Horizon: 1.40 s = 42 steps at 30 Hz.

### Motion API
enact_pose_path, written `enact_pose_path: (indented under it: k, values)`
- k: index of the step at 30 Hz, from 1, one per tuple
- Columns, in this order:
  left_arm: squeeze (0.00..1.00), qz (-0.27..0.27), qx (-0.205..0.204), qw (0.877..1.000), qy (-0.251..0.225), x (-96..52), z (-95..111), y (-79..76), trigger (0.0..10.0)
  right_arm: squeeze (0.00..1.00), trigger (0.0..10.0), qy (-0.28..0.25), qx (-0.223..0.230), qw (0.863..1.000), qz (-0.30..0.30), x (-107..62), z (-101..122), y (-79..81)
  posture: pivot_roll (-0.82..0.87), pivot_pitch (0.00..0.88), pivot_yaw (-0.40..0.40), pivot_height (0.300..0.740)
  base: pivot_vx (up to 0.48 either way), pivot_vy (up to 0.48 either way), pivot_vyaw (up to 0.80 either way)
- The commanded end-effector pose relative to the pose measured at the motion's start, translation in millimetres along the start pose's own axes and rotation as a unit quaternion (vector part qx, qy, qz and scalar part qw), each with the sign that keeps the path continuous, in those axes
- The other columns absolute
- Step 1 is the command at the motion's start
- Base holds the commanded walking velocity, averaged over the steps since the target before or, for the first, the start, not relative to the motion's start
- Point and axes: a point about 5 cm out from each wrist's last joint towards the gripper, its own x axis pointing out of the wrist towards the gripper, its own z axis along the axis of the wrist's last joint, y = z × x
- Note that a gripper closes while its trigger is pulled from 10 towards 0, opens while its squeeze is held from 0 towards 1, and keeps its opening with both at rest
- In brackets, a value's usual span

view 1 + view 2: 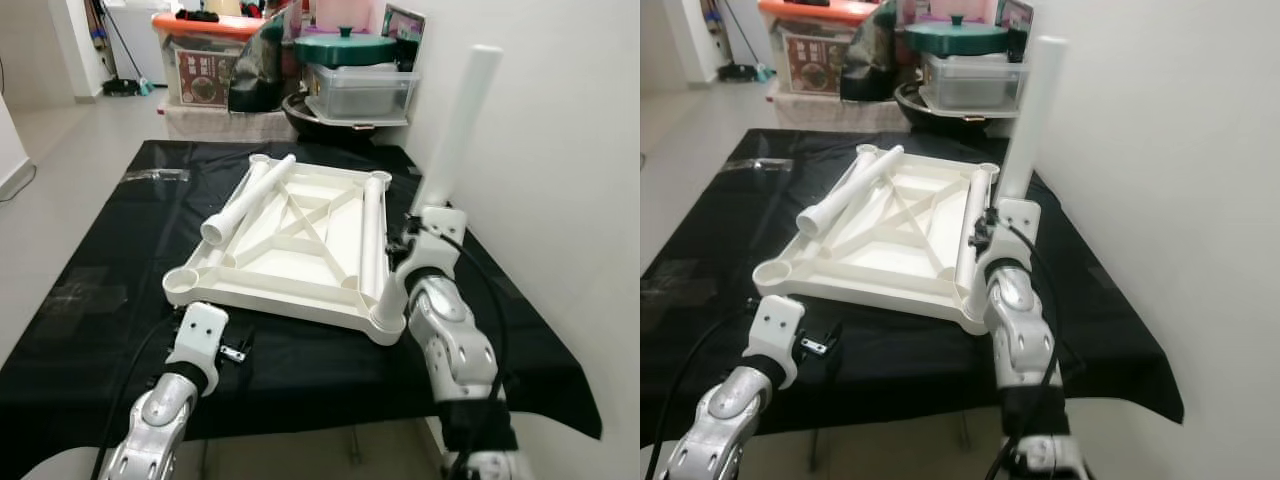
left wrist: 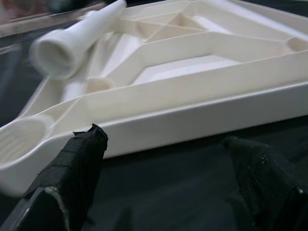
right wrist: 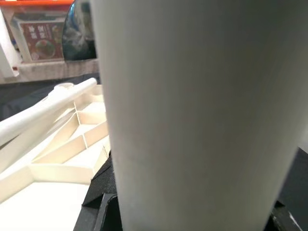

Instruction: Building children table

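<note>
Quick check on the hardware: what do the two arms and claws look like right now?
Both arms are silver, rounded metal segments with white blocky wrist housings. A black cable runs along each. The left claw has two black fingers with worn, frayed padding. The right claw has black parts at its white wrist.

Cream-white tabletop and legs on black cloth, green lid behind

My desk was draped in a black cloth that hung over its near edge. On the cloth lay a white tabletop, upside down with its ribs showing. Three loose white legs rested across that tabletop, two at the left side and one along the right.
</note>
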Motion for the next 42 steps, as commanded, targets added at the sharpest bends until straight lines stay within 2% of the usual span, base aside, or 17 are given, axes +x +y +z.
enact_pose_path:
  k: [1,2,3,4,5,9,10,11,21,22,23,24,25,30,31,35,42]
  values:
    - [0.0,-0.007,0.004,1.0,0.002,0.1,-1.0,-2.1,10.0,0.0,3.1,0.08,-0.012,0.997,-0.001,-4.3,-27.8,-3.0,0.12,0.0,-0.08,0.74,0.0,0.0,0.0]
    - [0.0,-0.008,0.003,1.0,0.002,1.3,-0.8,-2.9,10.0,0.0,10.0,0.072,-0.008,0.997,0.031,-4.0,-23.2,4.8,0.11,0.0,-0.071,0.74,0.0,0.0,0.0]
    - [0.0,-0.012,0.003,1.0,0.0,3.3,0.3,-4.8,10.0,0.42,10.0,0.052,-0.001,0.997,0.063,-1.3,-16.2,8.8,0.11,0.0,-0.072,0.74,0.0,0.0,0.0]
    - [0.0,-0.012,0.003,1.0,0.0,3.3,0.3,-4.8,10.0,0.42,10.0,0.052,-0.001,0.997,0.063,-1.3,-16.2,8.8,0.11,0.0,-0.072,0.74,0.0,0.0,0.0]
    - [0.0,-0.013,0.004,1.0,-0.002,5.3,1.8,-5.1,10.0,1.0,10.0,0.037,0.01,0.992,0.124,4.2,-7.8,15.4,0.12,0.0,-0.074,0.74,0.0,0.0,0.0]
    - [0.0,-0.011,0.005,1.0,-0.005,7.3,3.6,-3.1,10.0,1.0,10.0,0.02,0.034,0.976,0.212,10.9,6.5,26.4,0.12,0.0,-0.076,0.74,0.0,0.0,0.0]
    - [0.0,-0.008,0.005,1.0,-0.006,7.5,3.9,-1.1,10.0,0.15,10.0,0.007,0.04,0.96,0.276,10.4,15.7,33.0,0.12,0.0,-0.081,0.74,0.0,0.0,0.0]
    - [0.0,-0.005,0.004,1.0,-0.005,7.4,2.7,0.8,10.0,0.0,10.0,-0.015,0.039,0.923,0.382,5.1,26.4,40.7,0.11,0.0,-0.082,0.74,0.0,0.0,0.0]
    - [0.0,-0.009,0.0,1.0,-0.011,9.3,6.0,-7.5,10.0,0.0,10.0,0.02,-0.003,0.803,0.595,-27.3,-4.6,67.4,0.15,0.0,-0.099,0.74,0.0,0.0,0.0]
    - [0.0,-0.005,0.002,1.0,-0.009,7.3,4.2,-3.4,10.0,0.0,6.6,0.037,-0.007,0.796,0.604,-26.7,-16.8,76.1,0.15,0.0,-0.101,0.74,0.0,0.0,0.0]
    - [0.0,-0.004,0.002,1.0,-0.008,6.8,3.7,-2.3,10.0,0.0,6.6,0.041,-0.008,0.795,0.605,-26.5,-19.3,78.0,0.15,0.0,-0.101,0.74,0.0,0.0,0.0]
    - [0.0,-0.003,0.003,1.0,-0.007,6.4,3.1,-1.5,10.0,0.0,2.3,0.044,-0.008,0.794,0.607,-25.7,-20.9,79.2,0.15,0.0,-0.101,0.74,0.0,0.0,0.0]
    - [0.0,-0.002,0.005,1.0,-0.005,5.8,2.0,-0.5,10.0,0.0,0.0,0.047,-0.007,0.805,0.591,-22.4,-22.0,80.6,0.15,0.0,-0.101,0.74,0.0,0.0,0.0]
    - [0.0,0.0,0.006,1.0,-0.002,4.7,0.5,0.9,10.0,0.0,0.0,0.067,-0.009,0.849,0.524,-10.5,-27.4,77.5,0.15,0.0,-0.094,0.74,0.0,0.0,0.0]
    - [0.0,-0.002,0.006,1.0,-0.003,4.3,1.1,-0.6,10.0,0.0,0.0,0.097,-0.014,0.915,0.392,8.8,-35.9,60.6,0.14,0.0,-0.093,0.74,0.0,0.0,0.0]
    - [0.0,-0.005,0.004,1.0,-0.002,3.9,0.9,-2.2,10.0,0.0,0.0,0.114,-0.014,0.987,0.115,28.8,-49.0,9.0,0.13,0.0,-0.088,0.74,0.0,0.0,0.0]
    - [0.0,-0.012,0.001,1.0,0.001,4.6,-0.7,-6.2,10.0,0.0,0.0,0.103,-0.032,0.994,-0.02,12.8,-57.1,-20.6,0.1,0.0,-0.059,0.74,0.0,0.0,0.0]
